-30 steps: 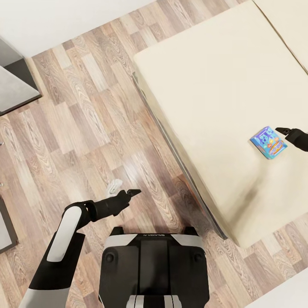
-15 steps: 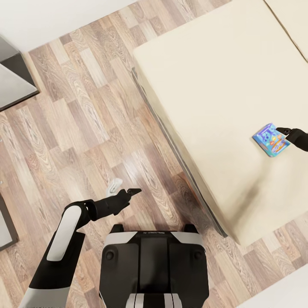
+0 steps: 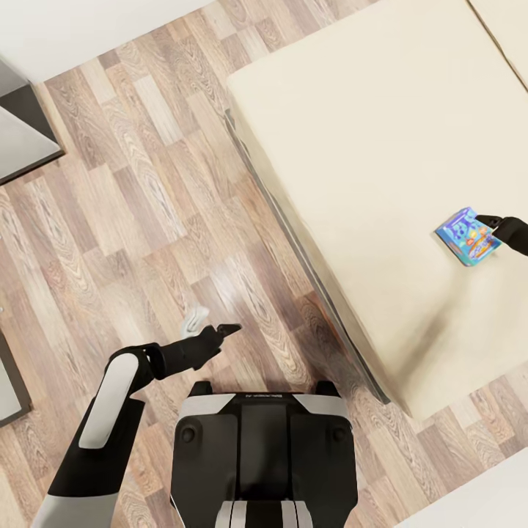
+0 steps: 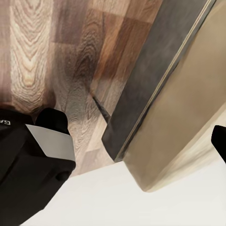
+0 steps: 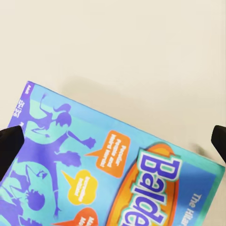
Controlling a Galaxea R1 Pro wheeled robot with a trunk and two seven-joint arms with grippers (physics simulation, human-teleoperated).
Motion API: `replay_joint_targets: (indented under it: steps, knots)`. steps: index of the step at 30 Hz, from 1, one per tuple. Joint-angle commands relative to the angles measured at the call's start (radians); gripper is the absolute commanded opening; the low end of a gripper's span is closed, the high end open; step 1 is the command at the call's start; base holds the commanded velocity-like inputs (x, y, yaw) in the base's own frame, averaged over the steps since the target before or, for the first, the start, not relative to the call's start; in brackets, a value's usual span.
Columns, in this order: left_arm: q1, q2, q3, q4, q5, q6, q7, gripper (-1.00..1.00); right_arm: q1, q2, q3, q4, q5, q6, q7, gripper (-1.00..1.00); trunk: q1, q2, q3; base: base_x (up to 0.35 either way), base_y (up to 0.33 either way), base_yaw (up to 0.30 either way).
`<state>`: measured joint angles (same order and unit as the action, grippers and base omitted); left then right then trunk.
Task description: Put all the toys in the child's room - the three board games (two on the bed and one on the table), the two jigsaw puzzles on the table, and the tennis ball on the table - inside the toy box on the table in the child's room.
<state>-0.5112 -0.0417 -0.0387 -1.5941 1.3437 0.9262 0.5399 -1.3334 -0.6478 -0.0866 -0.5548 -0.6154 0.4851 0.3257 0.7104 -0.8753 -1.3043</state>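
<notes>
Balderdash board game [image 3: 468, 236]: head view; blue printed box on the beige mattress of the bed [image 3: 381, 161], near the bed's right side in this view, lying flat.
Right gripper [image 3: 493, 224]: head view; black, at the picture's right edge, touching the box's right side. One dark finger lies along the box's upper corner. Whether the fingers are clenched on the box cannot be told here.
Left gripper [image 3: 220, 331]: head view; over the wood floor [image 3: 132, 205], well apart from the bed, fingers pointing toward the bed. The fingers look close together, but their state cannot be told.
Left arm [image 3: 110, 403]: head view; white and black, bent at the elbow, left of the robot base [image 3: 264, 455].
Grey cabinet [image 3: 22, 132]: head view; at the left edge, beside the white wall.
Bed corner [image 4: 183, 108]: left wrist view; dark grey frame edge and beige mattress side above the wood floor [image 4: 52, 52]; the robot base [image 4: 28, 160] shows dark with a grey panel.
Balderdash board game [image 5: 108, 169]: right wrist view; the lid shows purple figures, orange and yellow speech bubbles and the letters "Balde", lying on beige mattress [image 5: 141, 42].
Right fingers [image 5: 9, 146]: right wrist view; two dark tips at opposite picture edges, spread wide to either side of the box, released.
</notes>
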Motion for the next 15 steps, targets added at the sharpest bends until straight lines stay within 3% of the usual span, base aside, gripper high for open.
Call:
replay_joint_targets:
  steps: [1, 7, 15]
  knots:
    - [0.000, 0.001, 0.001, -0.001, 0.009, 0.001, 0.011, 1.00, 0.000, 0.000, -0.004, -0.004, -0.003, 0.007, 0.002, 1.00, 0.000, -0.001, -0.001, 0.000, 0.000, 0.000]
    - [0.004, 0.005, 0.001, 0.000, 0.007, 0.001, 0.010, 1.00, 0.002, 0.001, -0.004, -0.013, -0.003, 0.007, 0.002, 1.00, 0.000, -0.001, -0.002, -0.080, 0.000, 0.000]
    - [0.005, 0.005, 0.002, 0.000, 0.007, 0.000, 0.011, 1.00, 0.003, 0.002, -0.005, -0.017, -0.004, 0.007, 0.004, 1.00, 0.000, -0.001, -0.002, -0.260, 0.000, 0.000]
